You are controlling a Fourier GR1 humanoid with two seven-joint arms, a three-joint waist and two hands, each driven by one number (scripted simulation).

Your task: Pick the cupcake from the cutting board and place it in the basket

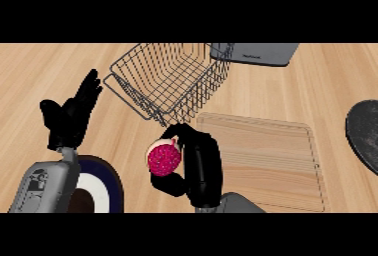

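Note:
The cupcake, with magenta frosting and a pale base, is held in my right hand, whose fingers and thumb curl round it. It hangs over the counter just left of the wooden cutting board and just below the near corner of the wire basket. The basket stands tilted at the top middle, with nothing seen inside it. At the left, my left hand rests open with fingers up, apart from the basket.
A dark blue and white plate lies at the lower left, partly under my left forearm. A grey appliance sits behind the basket. A dark round object shows at the right edge.

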